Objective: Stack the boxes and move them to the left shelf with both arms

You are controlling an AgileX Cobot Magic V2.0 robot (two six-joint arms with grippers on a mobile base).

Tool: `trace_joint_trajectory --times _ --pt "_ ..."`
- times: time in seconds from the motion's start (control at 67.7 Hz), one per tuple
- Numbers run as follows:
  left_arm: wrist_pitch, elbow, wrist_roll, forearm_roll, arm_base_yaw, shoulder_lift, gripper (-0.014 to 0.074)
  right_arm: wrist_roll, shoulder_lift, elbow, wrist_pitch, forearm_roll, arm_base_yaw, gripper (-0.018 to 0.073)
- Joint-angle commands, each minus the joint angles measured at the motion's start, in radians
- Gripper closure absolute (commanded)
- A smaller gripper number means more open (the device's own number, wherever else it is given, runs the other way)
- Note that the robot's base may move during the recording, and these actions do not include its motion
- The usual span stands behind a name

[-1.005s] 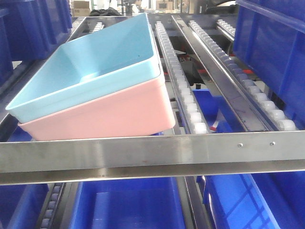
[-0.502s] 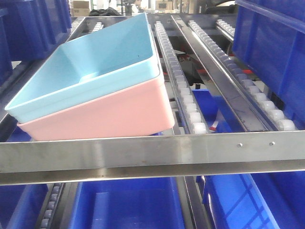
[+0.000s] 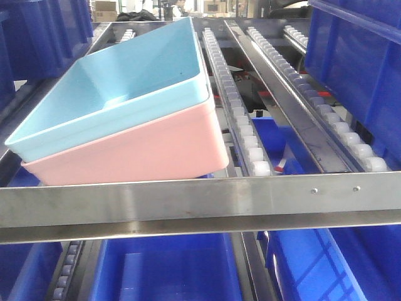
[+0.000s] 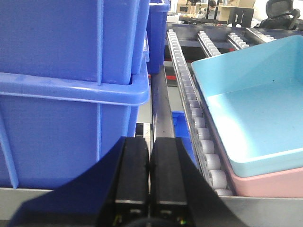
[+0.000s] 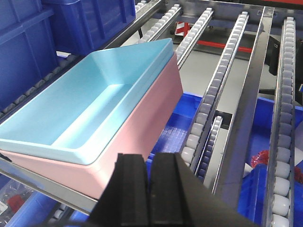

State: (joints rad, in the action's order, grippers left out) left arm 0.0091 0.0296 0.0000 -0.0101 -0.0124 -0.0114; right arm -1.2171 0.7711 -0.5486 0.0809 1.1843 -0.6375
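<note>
The light blue box point(image 3: 125, 81) sits nested inside the pink box point(image 3: 138, 153), and the stack rests tilted on the left shelf's rollers behind its steel front bar point(image 3: 200, 204). No gripper shows in the front view. In the left wrist view my left gripper point(image 4: 149, 142) is shut and empty. It sits left of the blue box point(image 4: 255, 104) and the pink box point(image 4: 270, 182), apart from both. My right gripper point(image 5: 149, 158) is also shut and empty, just right of the pink box point(image 5: 151, 109) and the blue box point(image 5: 80, 109), near the stack's front corner.
Big dark blue crates stand on the shelf at the right point(image 3: 357, 69) and, stacked, at the left point(image 4: 66, 94). More blue crates point(image 3: 169, 269) lie on the level below. White roller rails point(image 3: 241, 119) run back between steel bars.
The stacked boxes have not moved on the shelf. My left gripper has moved and turned.
</note>
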Motion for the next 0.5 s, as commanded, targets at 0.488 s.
trace_joint_trajectory --times 0.488 --pt "-0.090 0.031 -0.014 0.002 -0.001 -0.014 0.0600 0.009 -0.008 -0.028 -0.012 0.025 -0.002 0.0524"
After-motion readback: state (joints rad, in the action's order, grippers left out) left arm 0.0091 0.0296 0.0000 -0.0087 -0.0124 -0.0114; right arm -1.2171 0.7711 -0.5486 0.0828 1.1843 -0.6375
